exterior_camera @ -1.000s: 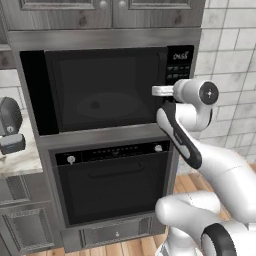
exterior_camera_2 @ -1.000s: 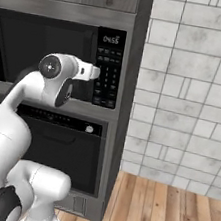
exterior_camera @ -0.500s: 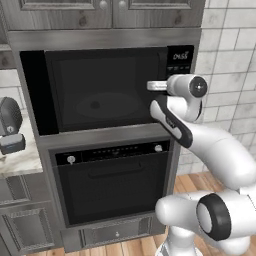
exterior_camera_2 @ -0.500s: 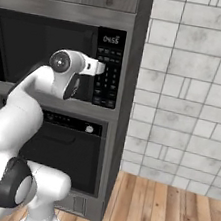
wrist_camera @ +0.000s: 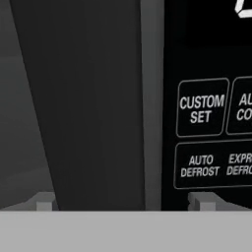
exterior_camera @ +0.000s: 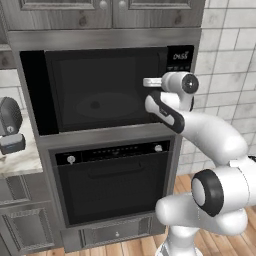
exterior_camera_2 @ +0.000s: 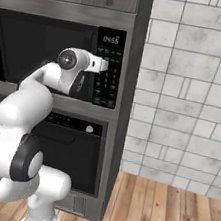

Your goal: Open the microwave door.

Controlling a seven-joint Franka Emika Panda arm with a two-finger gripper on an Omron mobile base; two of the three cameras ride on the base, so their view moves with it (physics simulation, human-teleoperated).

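Note:
The microwave (exterior_camera: 31,90) is a black built-in box, and its door (exterior_camera: 100,95) stands shut, glossy with a dark window. My gripper (exterior_camera: 148,82) is at the door's right edge, beside the keypad strip (exterior_camera_2: 107,81). In the hand view the long black vertical handle (wrist_camera: 93,108) runs between my two fingertips (wrist_camera: 44,202). The gripper (wrist_camera: 123,202) is open with one tip on each side of the bar, and I cannot tell whether either tip touches it. Keypad buttons (wrist_camera: 202,108) reading CUSTOM SET and AUTO DEFROST lie just to the right. From the right base view, the gripper (exterior_camera_2: 103,66) points at the microwave front.
A dark oven (exterior_camera: 115,185) with a horizontal handle and silver knobs sits below the microwave. Grey cabinets (exterior_camera: 100,10) are above it. A tiled wall (exterior_camera_2: 186,94) is to the right, above a wooden floor (exterior_camera_2: 157,211). A dark rounded appliance (exterior_camera: 10,125) stands on the counter to the left.
The hand has moved a little left and up, closer to the microwave door's right edge. The forearm has swung in after it. The door has stayed shut.

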